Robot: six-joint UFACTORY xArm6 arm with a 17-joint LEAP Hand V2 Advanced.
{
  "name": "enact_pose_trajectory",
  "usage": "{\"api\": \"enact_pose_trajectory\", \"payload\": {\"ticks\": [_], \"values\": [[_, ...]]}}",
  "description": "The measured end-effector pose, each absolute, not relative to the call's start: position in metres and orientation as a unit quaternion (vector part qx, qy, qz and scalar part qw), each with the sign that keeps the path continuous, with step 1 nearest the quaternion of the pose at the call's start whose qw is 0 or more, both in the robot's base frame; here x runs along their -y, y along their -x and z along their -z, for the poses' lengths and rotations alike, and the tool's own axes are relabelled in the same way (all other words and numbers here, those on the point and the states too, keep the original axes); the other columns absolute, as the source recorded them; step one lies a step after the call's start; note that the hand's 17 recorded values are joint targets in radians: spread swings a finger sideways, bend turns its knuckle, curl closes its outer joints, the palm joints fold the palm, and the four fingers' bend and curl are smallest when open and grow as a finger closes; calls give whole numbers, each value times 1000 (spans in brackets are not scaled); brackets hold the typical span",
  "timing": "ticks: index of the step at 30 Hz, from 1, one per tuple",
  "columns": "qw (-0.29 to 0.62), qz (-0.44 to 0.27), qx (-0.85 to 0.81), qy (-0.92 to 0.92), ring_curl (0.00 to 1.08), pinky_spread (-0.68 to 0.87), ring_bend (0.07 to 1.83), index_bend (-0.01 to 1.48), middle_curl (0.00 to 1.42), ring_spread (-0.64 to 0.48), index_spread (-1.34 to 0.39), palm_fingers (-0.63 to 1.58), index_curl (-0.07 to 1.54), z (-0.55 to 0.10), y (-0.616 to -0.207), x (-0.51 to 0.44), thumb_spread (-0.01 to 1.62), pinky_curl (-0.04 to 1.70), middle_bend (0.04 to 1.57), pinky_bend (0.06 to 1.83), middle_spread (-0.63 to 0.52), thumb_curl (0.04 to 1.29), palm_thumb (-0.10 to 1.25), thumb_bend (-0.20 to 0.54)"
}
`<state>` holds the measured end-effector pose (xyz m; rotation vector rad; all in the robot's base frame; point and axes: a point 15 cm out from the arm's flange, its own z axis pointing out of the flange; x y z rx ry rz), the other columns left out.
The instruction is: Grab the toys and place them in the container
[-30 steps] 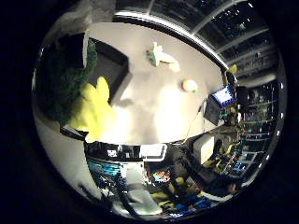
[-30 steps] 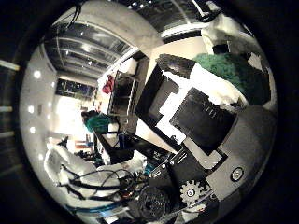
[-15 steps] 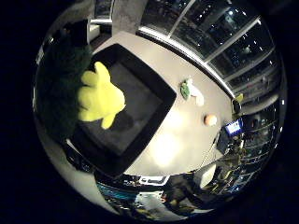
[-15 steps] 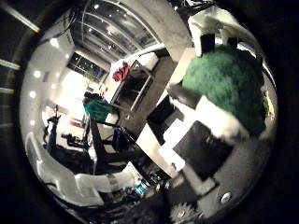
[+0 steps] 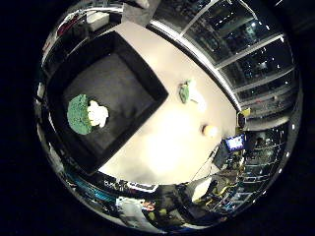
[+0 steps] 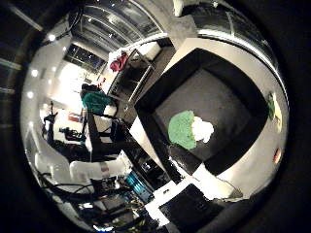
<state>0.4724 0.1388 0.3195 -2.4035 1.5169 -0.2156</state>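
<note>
Counter [image 5: 162,152]: pale, carries everything. Black container [image 5: 147,73] at its 10 o'clock corner. Green-and-white plush toy [image 5: 86,114] now lies loose on container floor, near one wall; 0.5 s ago it filled the palm views in the fingers, so drop done, 1 toy in. Hand: a white-and-black part [image 6: 194,206] shows, fingers not clearly seen, can't tell state. Still out on counter: small green/white toy [image 5: 189,92] at 1 o'clock, tiny orange toy [image 5: 210,131] at 3 o'clock. Next pick likely one of these.
</note>
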Motion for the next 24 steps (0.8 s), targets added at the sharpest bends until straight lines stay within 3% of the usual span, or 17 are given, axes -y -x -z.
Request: {"api": "enact_pose_trajectory", "payload": {"ticks": [15,24], "values": [[65,122,-658,740,225,413,351,158,328,130,-403,167,275,-278,-440,197,991,323,278,397,17,323,640,-26],[-8,148,-647,748,230,384,322,150,321,109,-408,127,267,-248,-450,341,991,316,245,395,8,327,662,-22]]}}
